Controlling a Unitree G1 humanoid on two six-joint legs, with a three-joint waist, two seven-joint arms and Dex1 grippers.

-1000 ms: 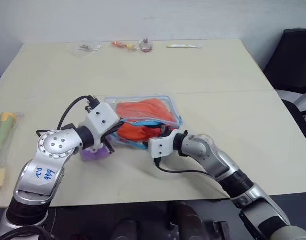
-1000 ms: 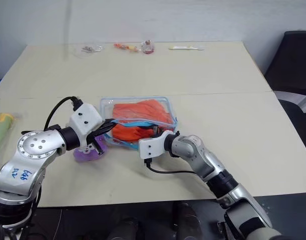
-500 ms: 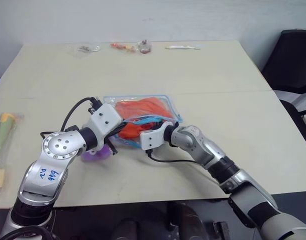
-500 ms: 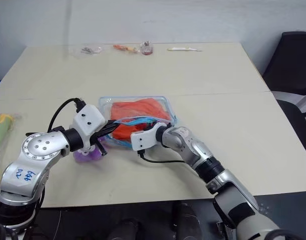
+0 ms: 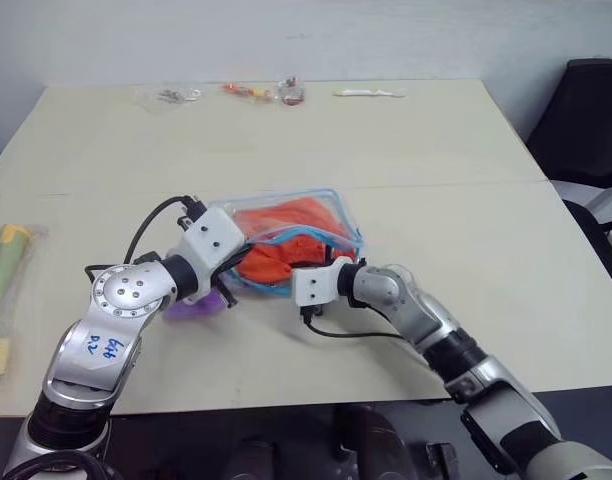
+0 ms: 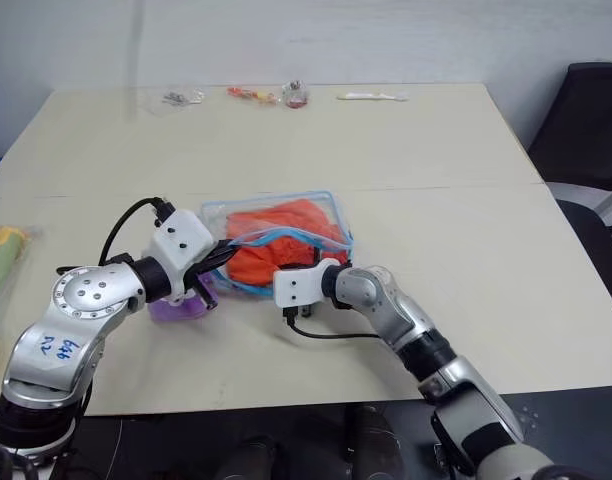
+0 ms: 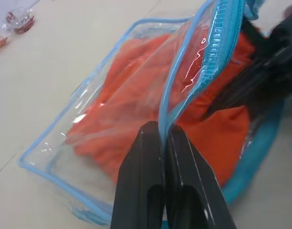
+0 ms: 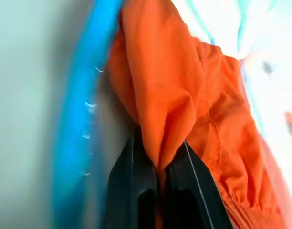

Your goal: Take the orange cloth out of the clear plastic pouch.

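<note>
Lying bunched inside the clear plastic pouch (image 5: 286, 235) at mid-table, orange cloth (image 8: 174, 95) pinched in a fold by closed right gripper (image 8: 158, 164) at the mouth. Upper zipper edge clamped by left gripper (image 7: 161, 138), closed, holding pouch open.

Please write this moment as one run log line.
left end effector: shut on clear plastic pouch flap | right end effector: shut on orange cloth

Bright, even light falls on the counter (image 5: 436, 140), with only soft shadows under the arms. Glare streaks the clear plastic pouch (image 7: 88, 124). The orange cloth (image 8: 184, 95) appears close and blurred, its surroundings washed out.
</note>
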